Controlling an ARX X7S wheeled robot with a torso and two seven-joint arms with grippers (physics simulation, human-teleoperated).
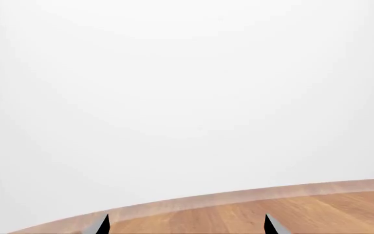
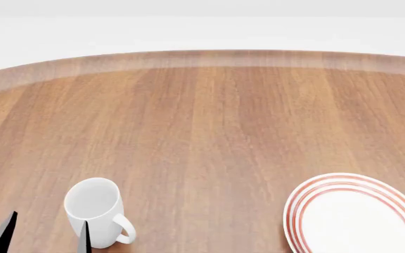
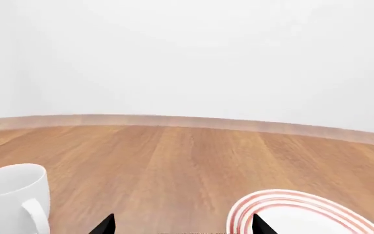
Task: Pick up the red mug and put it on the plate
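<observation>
The red mug is out of view in every frame. The plate point(image 2: 357, 216), white with red rings round its rim, lies at the front right of the wooden table; in the right wrist view the plate point(image 3: 291, 214) sits just ahead of one fingertip. My left gripper point(image 2: 46, 240) stands open at the front left with nothing between its fingers; the left wrist view shows the left gripper point(image 1: 187, 226) over bare wood near the table's edge. My right gripper point(image 3: 183, 226) is open and empty, and does not show in the head view.
A plain white mug point(image 2: 98, 211) stands upright right beside my left gripper's inner fingertip, handle toward the right; the white mug point(image 3: 15, 197) also shows in the right wrist view. The round table's far edge point(image 2: 202, 57) curves across the back.
</observation>
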